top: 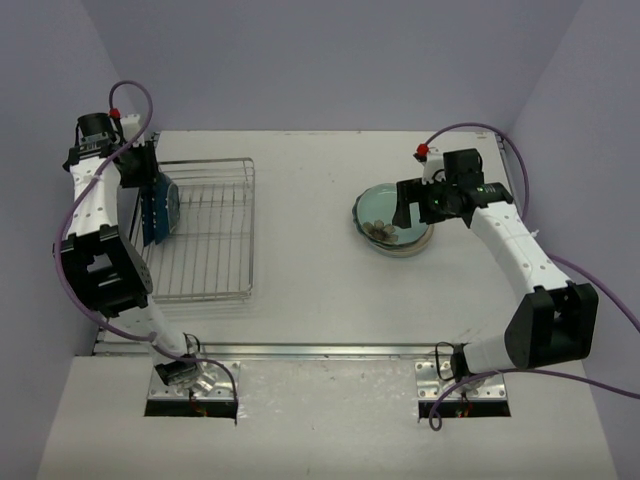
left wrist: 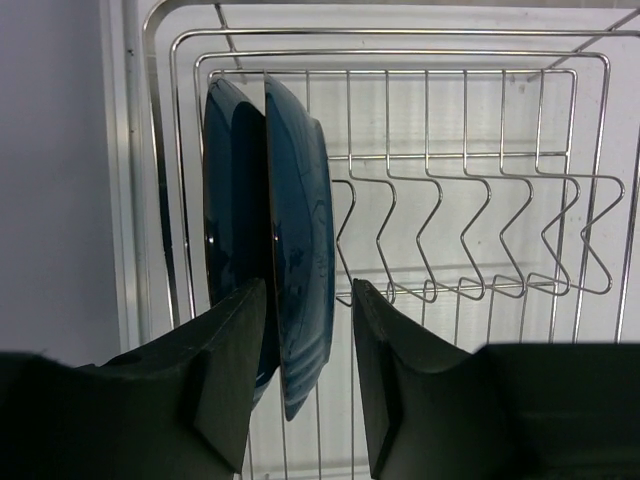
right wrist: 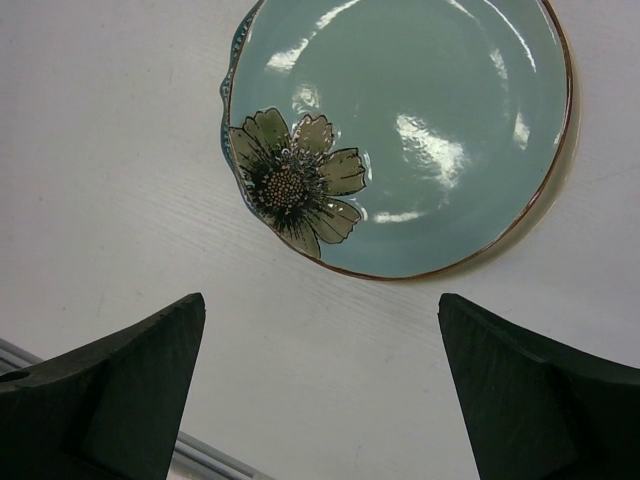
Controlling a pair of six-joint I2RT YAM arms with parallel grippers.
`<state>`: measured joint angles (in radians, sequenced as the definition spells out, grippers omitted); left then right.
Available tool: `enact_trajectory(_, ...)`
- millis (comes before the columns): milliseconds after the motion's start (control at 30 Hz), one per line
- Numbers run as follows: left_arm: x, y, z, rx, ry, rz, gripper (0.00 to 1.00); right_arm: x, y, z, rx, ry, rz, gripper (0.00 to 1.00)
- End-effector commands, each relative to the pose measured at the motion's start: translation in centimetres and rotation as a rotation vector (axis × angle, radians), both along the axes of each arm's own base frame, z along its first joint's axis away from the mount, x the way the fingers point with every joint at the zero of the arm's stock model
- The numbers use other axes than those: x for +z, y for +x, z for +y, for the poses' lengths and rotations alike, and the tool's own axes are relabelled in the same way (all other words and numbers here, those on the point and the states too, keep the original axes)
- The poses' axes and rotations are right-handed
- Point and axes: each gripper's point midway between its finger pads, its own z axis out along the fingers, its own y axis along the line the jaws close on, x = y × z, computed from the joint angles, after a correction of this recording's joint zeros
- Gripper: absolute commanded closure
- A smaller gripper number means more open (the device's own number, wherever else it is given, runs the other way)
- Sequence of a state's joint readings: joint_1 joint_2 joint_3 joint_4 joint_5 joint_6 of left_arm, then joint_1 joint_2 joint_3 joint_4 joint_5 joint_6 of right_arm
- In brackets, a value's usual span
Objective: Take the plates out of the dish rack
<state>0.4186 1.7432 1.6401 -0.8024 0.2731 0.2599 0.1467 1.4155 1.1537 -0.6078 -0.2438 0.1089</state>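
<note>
Two dark navy blue plates (top: 160, 210) stand on edge at the left end of the silver wire dish rack (top: 215, 235). In the left wrist view my left gripper (left wrist: 308, 290) straddles the near rim of the right-hand navy plate (left wrist: 300, 240). Its left finger sits between that plate and the other navy plate (left wrist: 232, 200), and a thin strip of light shows by the right finger. A pale blue plate (right wrist: 420, 130) with a flower lies on a small stack (top: 393, 225) at the table's right. My right gripper (right wrist: 320, 300) hovers open above it.
The other slots of the rack (left wrist: 470, 156) hold nothing. The rack's left side runs close to the wall (left wrist: 50, 180). A metal rail (right wrist: 200, 455) edges the table at the near side. Purple cables (top: 135, 95) loop over both arms.
</note>
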Motion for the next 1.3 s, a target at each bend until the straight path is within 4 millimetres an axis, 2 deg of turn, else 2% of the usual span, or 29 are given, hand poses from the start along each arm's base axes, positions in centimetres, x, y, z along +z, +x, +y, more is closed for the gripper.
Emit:
enact_trajectory(0,0.7,0.9,0.5,-0.012,-0.051,-0.030,0.63,1.4,0.5,0.7,0.017,0.026,-0.056,0.01)
enact_trajectory(400,-1.2,1.3,1.2,0.008,-0.084,-0.001,0.66,1.5,0.5,1.2,0.027,0.052,-0.042,0.01)
enact_trajectory(833,-3.8,1.7,1.2,0.001,-0.287,0.021,0.79,1.7,0.5,1.2,0.028,0.051,-0.038,0.01)
enact_trajectory(900,-3.8,1.7,1.3,-0.002,-0.309,0.018,0.82,1.8,0.5,1.3,0.030,0.054,-0.037,0.01)
enact_trajectory(1033,-3.3,1.6,1.7,-0.002,-0.340,0.007,1.00,1.9,0.5,1.3,0.028,0.056,-0.038,0.01)
enact_trajectory(1267,-1.0,1.3,1.5,-0.030,-0.388,-0.028,1.00,2.2,0.5,1.4,0.027,0.066,-0.041,0.01)
